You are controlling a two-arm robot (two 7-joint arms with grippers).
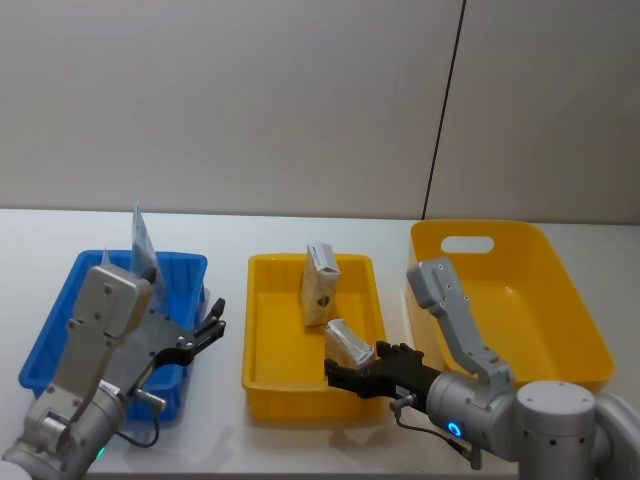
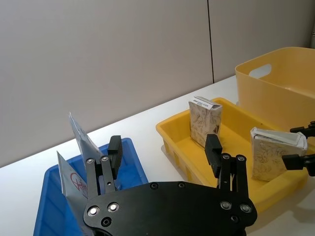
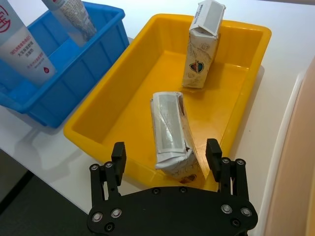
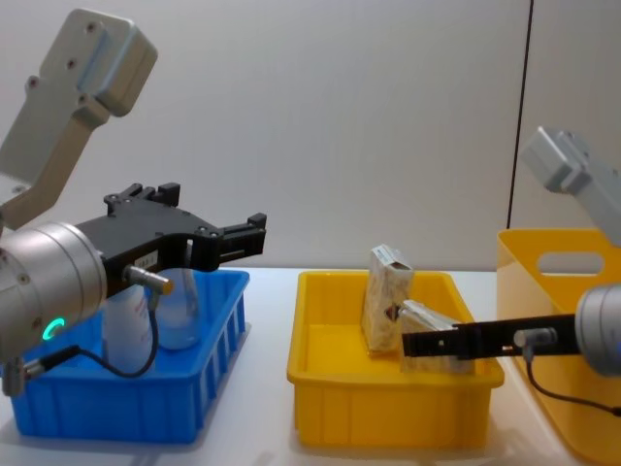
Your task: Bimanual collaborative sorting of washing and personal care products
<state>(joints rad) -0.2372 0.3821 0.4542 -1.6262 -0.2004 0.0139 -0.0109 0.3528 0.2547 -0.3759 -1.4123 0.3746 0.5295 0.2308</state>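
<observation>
Two beige speckled packs sit in the shallow yellow tray [image 1: 268, 330]. One pack [image 1: 320, 285] [image 3: 202, 49] stands upright toward the back. The other pack [image 1: 350, 342] [image 3: 170, 128] leans at the front wall, between the spread fingers of my right gripper [image 1: 336, 372] [image 3: 165, 152], which is open and not touching it. Pale tubes [image 1: 141, 240] stand in the blue bin [image 1: 60, 320]; one tube [image 2: 74, 182] [image 3: 24, 44] bears a red circle mark. My left gripper [image 1: 213, 322] [image 2: 164, 150] hovers open and empty over the blue bin's right edge.
A deep yellow bin [image 1: 560, 300] with a handle cutout stands to the right of the tray, close to my right arm. White tabletop runs behind the three containers up to a grey wall.
</observation>
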